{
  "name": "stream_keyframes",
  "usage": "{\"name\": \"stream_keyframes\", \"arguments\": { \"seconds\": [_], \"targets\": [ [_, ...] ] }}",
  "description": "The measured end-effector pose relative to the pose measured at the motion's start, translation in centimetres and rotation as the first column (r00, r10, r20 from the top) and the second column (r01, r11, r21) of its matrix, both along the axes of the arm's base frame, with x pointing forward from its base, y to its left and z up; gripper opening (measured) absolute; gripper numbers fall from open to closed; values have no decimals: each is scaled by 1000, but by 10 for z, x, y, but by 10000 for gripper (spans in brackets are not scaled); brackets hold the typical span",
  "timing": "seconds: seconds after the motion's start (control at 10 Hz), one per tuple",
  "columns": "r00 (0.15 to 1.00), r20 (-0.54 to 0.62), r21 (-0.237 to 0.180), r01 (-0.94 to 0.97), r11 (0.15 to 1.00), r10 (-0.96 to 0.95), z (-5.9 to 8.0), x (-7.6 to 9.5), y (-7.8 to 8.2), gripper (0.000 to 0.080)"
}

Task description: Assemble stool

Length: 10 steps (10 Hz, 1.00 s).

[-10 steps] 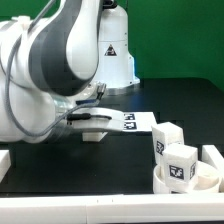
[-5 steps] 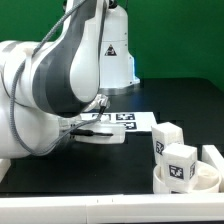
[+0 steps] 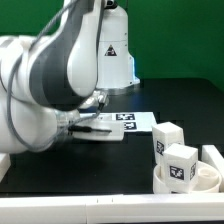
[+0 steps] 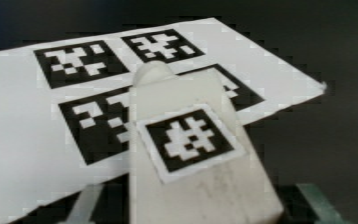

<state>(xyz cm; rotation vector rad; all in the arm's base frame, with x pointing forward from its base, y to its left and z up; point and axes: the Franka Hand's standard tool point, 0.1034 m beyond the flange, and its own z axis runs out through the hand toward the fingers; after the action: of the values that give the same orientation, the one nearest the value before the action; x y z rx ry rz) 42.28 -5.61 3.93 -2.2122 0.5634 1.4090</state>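
Note:
In the wrist view a chunky white stool leg (image 4: 194,150) with a black-and-white tag runs out from between my gripper's (image 4: 202,206) fingers (image 4: 94,196). The jaws are shut on its sides. Its far end lies over the marker board (image 4: 279,78). In the exterior view the gripper (image 3: 93,127) is low over the table at the marker board's (image 3: 137,121) edge, and the held leg shows as a white block in its fingers. The round seat disc (image 3: 163,183) sits at the front on the exterior view's right. Two tagged legs (image 3: 181,164) stand in it.
The white robot base (image 3: 115,50) stands behind the marker board. A white piece (image 3: 212,156) stands at the exterior view's right edge beside the seat disc. A white strip (image 3: 100,202) runs along the black table's front edge.
The fingers have gone from wide open to shut on the stool leg. The arm's elbow has shifted slightly, and the gripper has stayed by the marker board.

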Motion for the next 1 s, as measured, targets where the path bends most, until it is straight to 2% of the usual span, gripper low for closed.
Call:
{"name": "stream_keyframes", "arguments": {
  "seconds": [0.2,0.3,0.4,0.5,0.6,0.7,0.8,0.9,1.0],
  "targets": [
    [993,118,-9,-10,1000,11,49,31,6,327],
    [978,206,-48,-5,999,14,56,42,7,327],
    [964,266,-92,18,996,7,50,41,5,328],
    [952,305,-118,34,992,4,49,41,5,328],
    [934,357,-154,52,987,6,56,49,8,328],
    [915,403,-168,54,984,18,78,65,20,328],
    [877,480,-197,72,978,33,101,88,30,328],
    [838,543,-220,90,971,45,109,97,33,328],
    [823,567,-241,114,964,44,101,92,29,328]
  ]
}}
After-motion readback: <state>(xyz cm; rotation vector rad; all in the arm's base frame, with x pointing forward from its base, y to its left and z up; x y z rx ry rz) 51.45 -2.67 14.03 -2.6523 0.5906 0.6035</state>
